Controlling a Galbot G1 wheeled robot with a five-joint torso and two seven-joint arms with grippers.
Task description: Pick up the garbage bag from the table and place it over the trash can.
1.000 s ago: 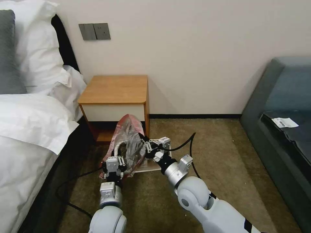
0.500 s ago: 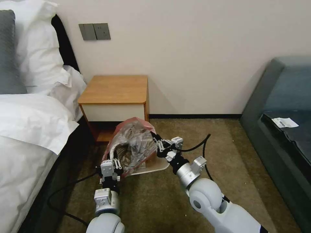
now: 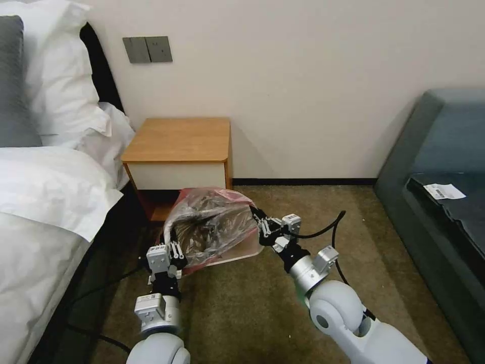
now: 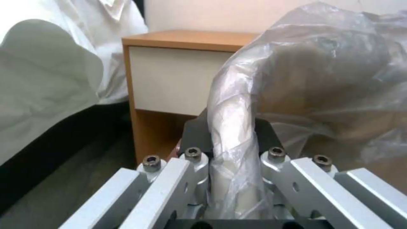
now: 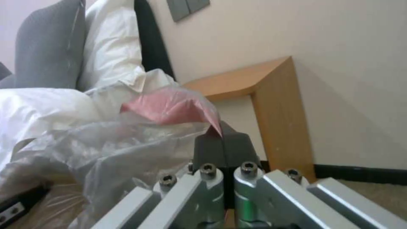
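Two pincers spread a bag over the can on the carpet beside the worktop.

The worktop (image 3: 178, 139) stands bare against the wall; just in front of it the bag (image 3: 212, 227) hangs stretched, its red-banded mouth open above the can (image 3: 242, 253), of which only a pale strip of rim shows under the plastic. The left pincer (image 3: 166, 247) is clamped on a twisted fold of the mouth, the right pincer (image 3: 260, 222) pinched tight on the red edge opposite. Done well, the step calls for equal tension from both sides, the mouth kept wider than the rim, then an even descent so the thin film hooks every corner without tearing. Against a second ago, the pincers stand much farther apart and the mouth has gone from a narrow upright bunch to a broad opening.
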